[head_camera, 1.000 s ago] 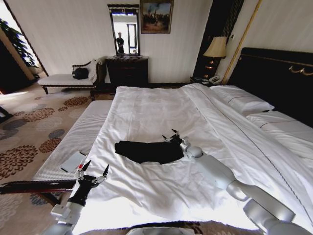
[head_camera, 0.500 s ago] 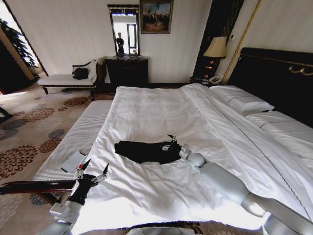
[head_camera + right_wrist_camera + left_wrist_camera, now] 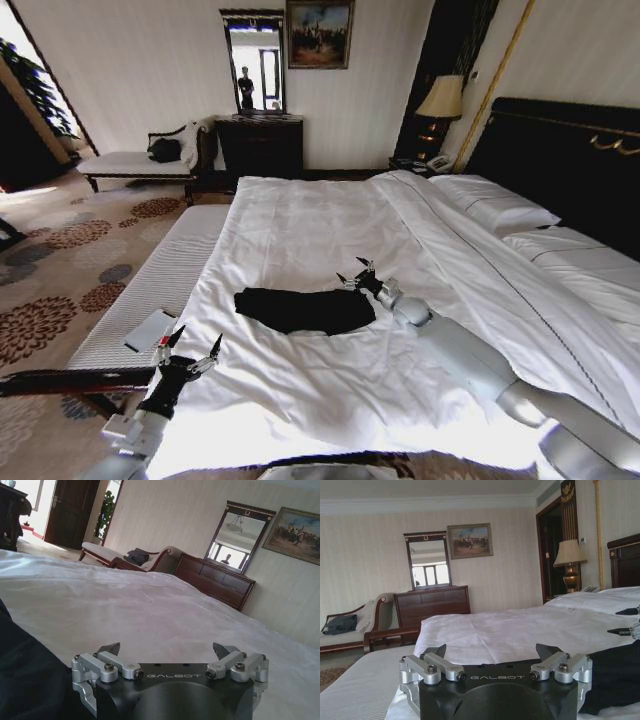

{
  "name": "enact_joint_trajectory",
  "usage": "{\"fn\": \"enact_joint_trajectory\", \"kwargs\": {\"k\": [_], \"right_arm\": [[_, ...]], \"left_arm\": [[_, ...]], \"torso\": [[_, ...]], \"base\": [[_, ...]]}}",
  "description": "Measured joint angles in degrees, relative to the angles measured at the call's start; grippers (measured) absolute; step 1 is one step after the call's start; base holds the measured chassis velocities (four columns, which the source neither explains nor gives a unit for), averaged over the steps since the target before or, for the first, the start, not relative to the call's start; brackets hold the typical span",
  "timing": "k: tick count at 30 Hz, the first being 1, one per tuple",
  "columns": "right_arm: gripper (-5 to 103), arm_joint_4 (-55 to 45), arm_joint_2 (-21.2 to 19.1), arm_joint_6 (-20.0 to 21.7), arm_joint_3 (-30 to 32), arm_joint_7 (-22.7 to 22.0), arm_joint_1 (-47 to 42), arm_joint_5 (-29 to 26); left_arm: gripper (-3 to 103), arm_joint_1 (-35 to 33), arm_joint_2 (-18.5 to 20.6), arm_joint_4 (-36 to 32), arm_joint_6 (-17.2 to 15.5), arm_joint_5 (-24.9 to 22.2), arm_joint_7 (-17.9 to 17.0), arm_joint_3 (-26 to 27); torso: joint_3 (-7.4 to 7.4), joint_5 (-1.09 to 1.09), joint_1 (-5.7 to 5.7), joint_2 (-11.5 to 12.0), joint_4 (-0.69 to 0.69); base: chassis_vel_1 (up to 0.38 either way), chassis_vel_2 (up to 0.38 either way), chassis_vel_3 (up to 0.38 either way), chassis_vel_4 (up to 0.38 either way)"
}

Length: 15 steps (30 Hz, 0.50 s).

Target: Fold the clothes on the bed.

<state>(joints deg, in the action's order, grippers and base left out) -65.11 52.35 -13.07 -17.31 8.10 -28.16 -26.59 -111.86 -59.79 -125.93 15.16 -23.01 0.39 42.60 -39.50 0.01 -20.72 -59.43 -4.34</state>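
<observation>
We see the black clothes (image 3: 303, 309) lying bunched on the white bed (image 3: 330, 225), near its foot. The right gripper (image 3: 357, 273) hovers just beside the garment's far right edge, its 2 fingers spread and holding nothing. The left gripper (image 3: 187, 346) waits at the bed's near left corner, likewise spread and unladen.

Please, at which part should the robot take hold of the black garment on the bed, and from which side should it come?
Probably the right end of the black garment, from above. It lies as a flat, low bundle on the white bed, and this end is next to the open right gripper, which hovers just past its edge. The open left gripper waits at the bed's near left edge, farther off.
</observation>
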Motion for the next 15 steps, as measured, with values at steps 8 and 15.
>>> {"fn": "enact_joint_trajectory", "kwargs": {"k": [8,15], "right_arm": [[100,1.0,1.5,-2.0,0.9,0.9,-2.7,3.5],[100,-8.0,-0.9,-3.3,1.3,0.3,-8.7,11.3]], "left_arm": [[100,0.0,0.0,0.0,0.0,0.0,0.0,0.0],[100,0.0,0.0,0.0,0.0,0.0,0.0,0.0]], "torso": [[0.00,0.00,0.00,0.0,0.01],[0.00,0.01,0.00,0.0,-0.02]], "base": [[0.000,0.000,0.000,0.000],[0.000,0.000,0.000,0.000]]}}
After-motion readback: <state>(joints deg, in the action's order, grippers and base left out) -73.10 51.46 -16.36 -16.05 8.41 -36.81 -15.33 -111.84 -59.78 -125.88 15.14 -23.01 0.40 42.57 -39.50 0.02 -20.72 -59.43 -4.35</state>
